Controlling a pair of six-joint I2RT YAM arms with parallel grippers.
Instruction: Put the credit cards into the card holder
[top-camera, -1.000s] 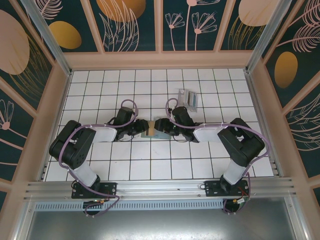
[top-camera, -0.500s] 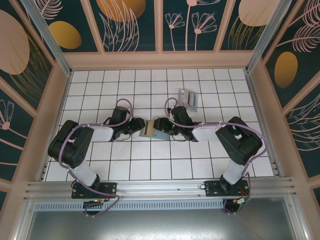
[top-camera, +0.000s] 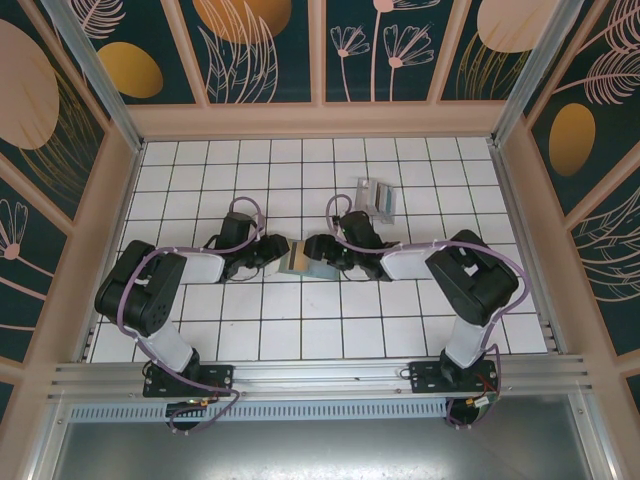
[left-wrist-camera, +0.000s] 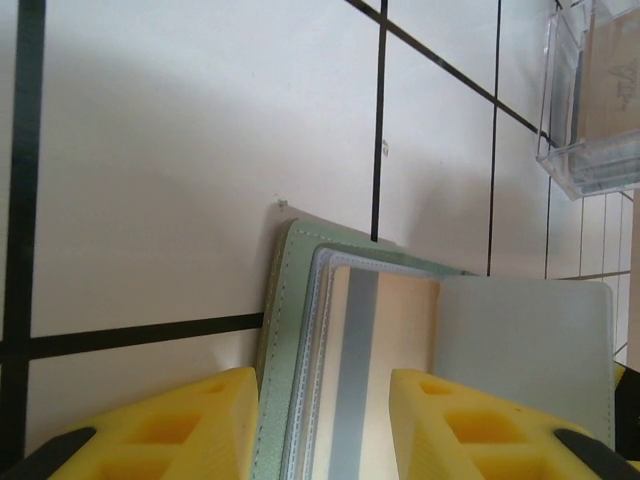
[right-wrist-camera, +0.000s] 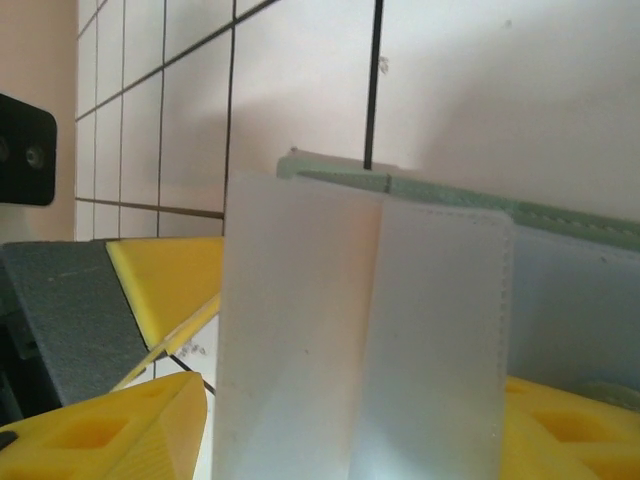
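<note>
The sage-green card holder (top-camera: 297, 263) lies at mid-table between the two grippers. The left wrist view shows its stitched green edge (left-wrist-camera: 275, 330), a gold-brown credit card (left-wrist-camera: 355, 380) with a grey stripe in its clear pocket, and a pale grey card (left-wrist-camera: 525, 350) beside that. My left gripper (left-wrist-camera: 322, 390) is closed part-way on the holder, one finger against the green edge, the other over the gold card. My right gripper (right-wrist-camera: 355, 395) stands open around the pale card (right-wrist-camera: 300, 340), which meets the stitched pocket (right-wrist-camera: 450, 330). A thin gap shows at its left finger (right-wrist-camera: 120, 430).
A clear plastic box (top-camera: 378, 197) holding more cards stands behind the right arm, and it also sits at the top right of the left wrist view (left-wrist-camera: 590, 100). The left gripper's yellow finger (right-wrist-camera: 160, 285) lies close beside the pale card. White tiled floor surrounds the holder.
The right gripper's jaws have widened around the pale card. The left gripper has drifted slightly to the left.
</note>
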